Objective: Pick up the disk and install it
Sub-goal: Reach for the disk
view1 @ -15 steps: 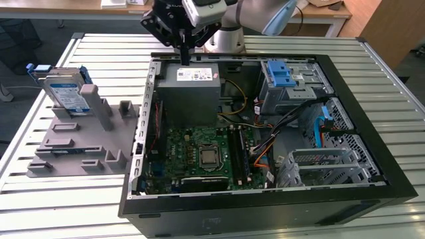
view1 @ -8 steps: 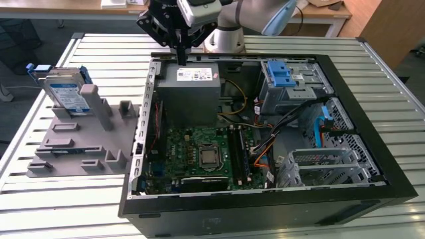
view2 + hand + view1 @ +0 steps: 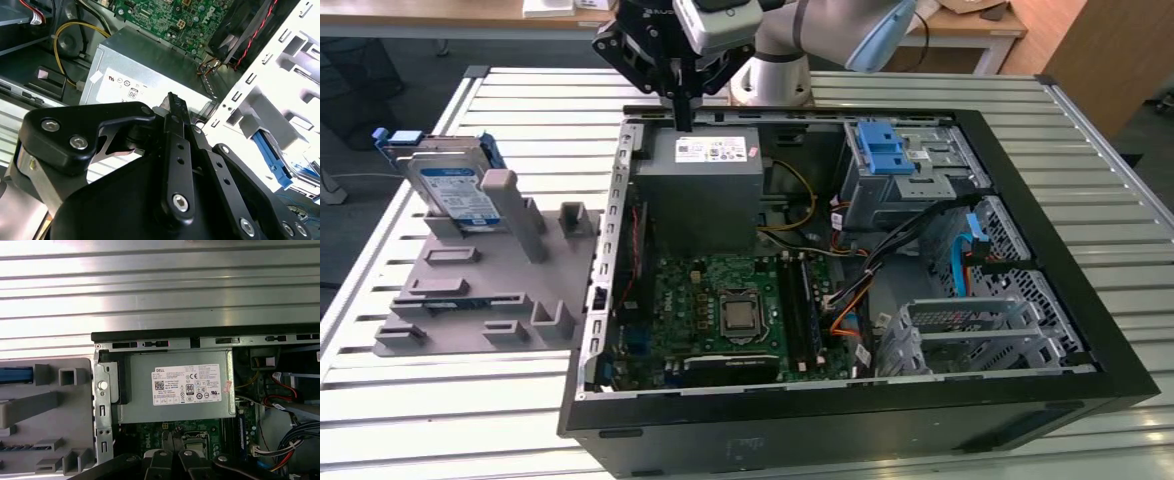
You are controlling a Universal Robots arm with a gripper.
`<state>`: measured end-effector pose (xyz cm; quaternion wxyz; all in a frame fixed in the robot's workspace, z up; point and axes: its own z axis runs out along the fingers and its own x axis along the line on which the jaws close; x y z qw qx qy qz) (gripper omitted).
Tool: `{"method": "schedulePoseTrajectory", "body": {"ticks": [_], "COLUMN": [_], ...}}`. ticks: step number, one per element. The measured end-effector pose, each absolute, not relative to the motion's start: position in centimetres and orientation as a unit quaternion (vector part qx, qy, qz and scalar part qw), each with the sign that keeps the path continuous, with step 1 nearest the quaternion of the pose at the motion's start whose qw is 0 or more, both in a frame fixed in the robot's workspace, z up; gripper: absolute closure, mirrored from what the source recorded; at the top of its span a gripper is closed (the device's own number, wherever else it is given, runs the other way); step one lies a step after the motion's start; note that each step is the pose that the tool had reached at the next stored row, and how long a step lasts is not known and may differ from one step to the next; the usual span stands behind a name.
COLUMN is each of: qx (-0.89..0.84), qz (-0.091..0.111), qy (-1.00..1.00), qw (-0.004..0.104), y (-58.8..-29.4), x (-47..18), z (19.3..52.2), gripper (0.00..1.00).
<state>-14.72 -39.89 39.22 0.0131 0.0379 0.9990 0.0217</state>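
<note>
Claw hangs over case, disk well apart.

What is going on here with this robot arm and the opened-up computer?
A single robot arm is working over an open computer case that lies on a slatted metal table. Its claw hangs shut and empty just above the grey power supply box inside the case. The disk, in its blue carrier, stands upright on a grey fixture outside the case, at the exterior view's left, not yet picked up.
</note>
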Motion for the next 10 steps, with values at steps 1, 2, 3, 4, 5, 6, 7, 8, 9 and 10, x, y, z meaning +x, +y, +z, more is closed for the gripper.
{"method": "schedulePoseTrajectory", "body": {"ticks": [1,2,3,4,5,6,7,8,9,10], "qx": [0.038,0.038,0.038,0.038,0.038,0.038,0.038,0.038,0.038,0.038], "qz": [0.022,0.022,0.022,0.022,0.022,0.022,0.022,0.022,0.022,0.022], "qy": [0.999,0.999,0.999,0.999,0.999,0.999,0.999,0.999,0.999,0.999], "qw": [0.013,0.013,0.013,0.013,0.013,0.013,0.013,0.013,0.013,0.013], "y": [-39.89,-39.9,-39.9,-39.89,-39.9,-39.89,-39.89,-39.9,-39.89,-39.89], "x": [-14.75,-14.81,-14.86,-14.93,-15.01,-15.08,-15.14,-15.21,-15.28,-15.35], "z": [39.22,39.22,39.22,39.22,39.22,39.22,39.23,39.22,39.22,39.22], "gripper": [0.89,0.89,0.89,0.89,0.89,0.89,0.89,0.89,0.89,0.89]}}
